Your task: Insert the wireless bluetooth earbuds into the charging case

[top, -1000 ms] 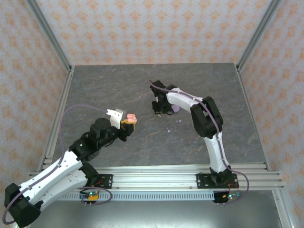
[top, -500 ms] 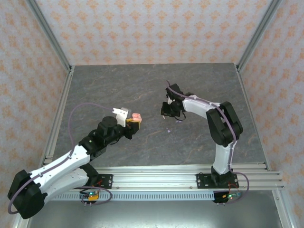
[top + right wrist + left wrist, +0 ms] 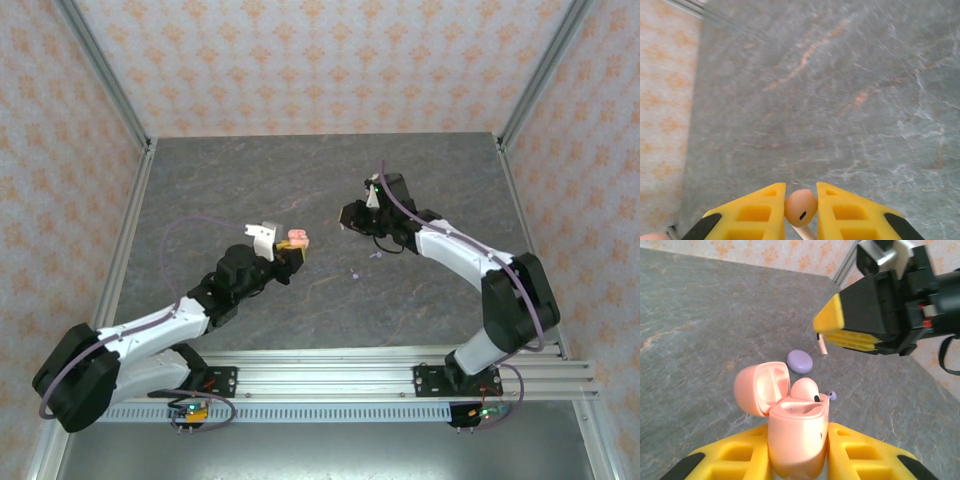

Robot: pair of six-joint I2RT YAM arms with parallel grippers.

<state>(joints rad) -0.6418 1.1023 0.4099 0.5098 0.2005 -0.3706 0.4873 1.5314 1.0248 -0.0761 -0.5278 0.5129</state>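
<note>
My left gripper [image 3: 798, 436] is shut on the body of the salmon-pink charging case [image 3: 799, 440]. The case stands upright with its lid [image 3: 762, 388] flipped open, and one pink earbud [image 3: 805, 388] sits in a slot. From above, the case [image 3: 296, 239] hangs over mid-table. My right gripper [image 3: 801, 194] is shut on the second pink earbud [image 3: 801, 205], head outward and stem back between the fingers. This right gripper [image 3: 833, 328] hovers just beyond the case, apart from it. A lavender case [image 3: 800, 361] and a lavender earbud [image 3: 832, 396] lie on the table below.
Two small lavender earbuds [image 3: 377, 255] [image 3: 353, 274] lie on the grey marbled tabletop [image 3: 250, 180] between the arms. Metal frame posts [image 3: 130, 215] and patterned walls close in the sides and back.
My left gripper has carried the open pink case rightward toward the centre. The right arm has swung its elbow out to the right and lifted its gripper off the table.
</note>
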